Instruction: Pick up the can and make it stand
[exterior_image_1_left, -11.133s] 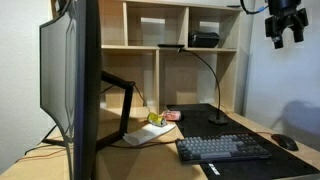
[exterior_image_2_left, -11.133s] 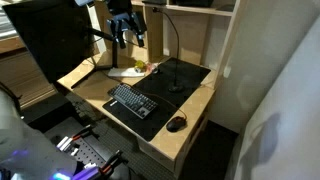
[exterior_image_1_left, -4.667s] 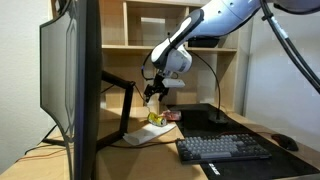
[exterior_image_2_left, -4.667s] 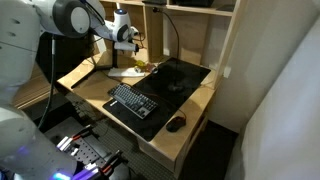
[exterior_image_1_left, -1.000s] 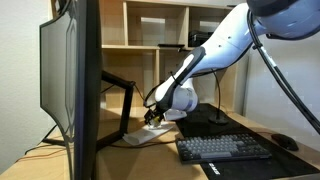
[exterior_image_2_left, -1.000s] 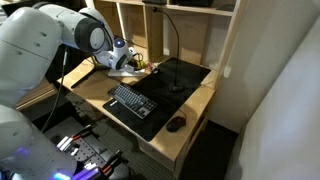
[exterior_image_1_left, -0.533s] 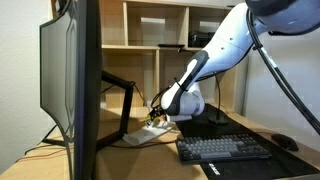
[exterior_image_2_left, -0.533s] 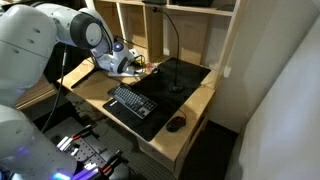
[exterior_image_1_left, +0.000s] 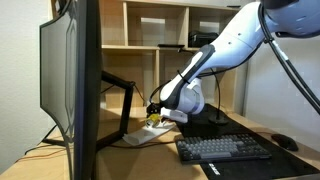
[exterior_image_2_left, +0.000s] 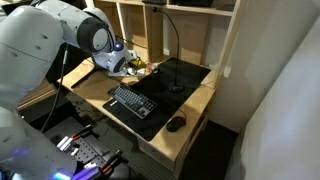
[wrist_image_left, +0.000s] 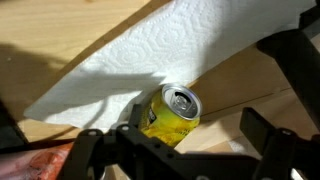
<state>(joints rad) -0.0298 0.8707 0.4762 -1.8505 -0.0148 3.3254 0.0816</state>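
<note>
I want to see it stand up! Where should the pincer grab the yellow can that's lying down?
Probably around the can's yellow middle, coming from above. It lies on its side at the edge of the paper towel with its silver top showing, so the open pincer can close across the round sides, not the ends.

The arm (exterior_image_1_left: 238, 38) comes in from the upper edge in an exterior view, its white links sloping down in one long diagonal to the wrist (exterior_image_1_left: 186, 100). The wrist is bent over so that the hand (exterior_image_1_left: 153, 110) points downward and sits low, close above the desk (exterior_image_1_left: 140, 160). In an exterior view from above, the bulky white upper links fill the near corner and the forearm leads across to the hand (exterior_image_2_left: 133, 68). In the wrist view the dark fingers (wrist_image_left: 95, 150) stand spread wide, one at each side of the frame.
</note>
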